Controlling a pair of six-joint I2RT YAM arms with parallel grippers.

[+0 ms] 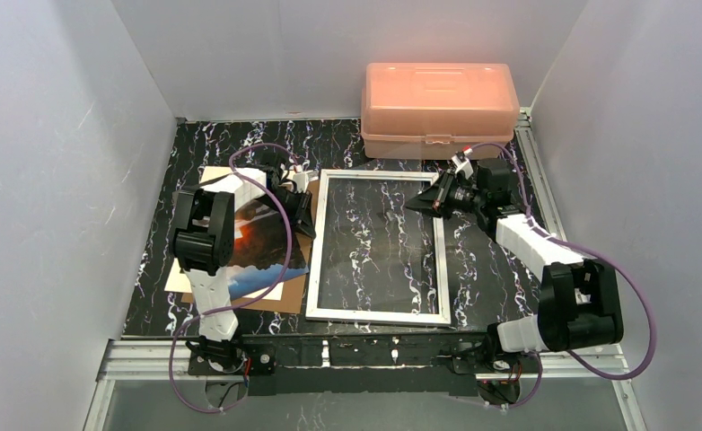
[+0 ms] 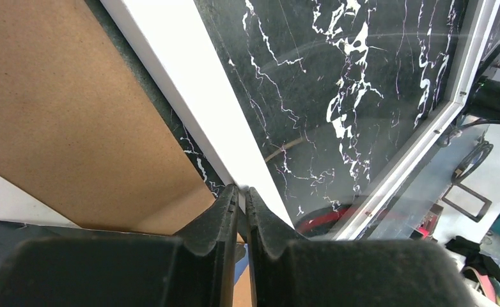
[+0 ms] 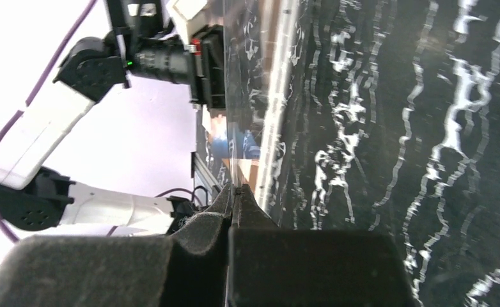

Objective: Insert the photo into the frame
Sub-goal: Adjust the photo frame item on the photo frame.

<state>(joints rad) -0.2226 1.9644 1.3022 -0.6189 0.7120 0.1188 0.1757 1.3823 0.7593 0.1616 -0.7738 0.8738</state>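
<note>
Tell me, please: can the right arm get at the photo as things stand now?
Probably not easily: the photo lies on the far side of the frame, and the left arm hangs over part of it.

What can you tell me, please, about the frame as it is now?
The frame is a large, thin white rectangle around an open middle, through which the marbled table shows. It lies flat mid-table, empty. The shut right end effector is at its far right corner; the left end effector sits by its left rail.
</note>
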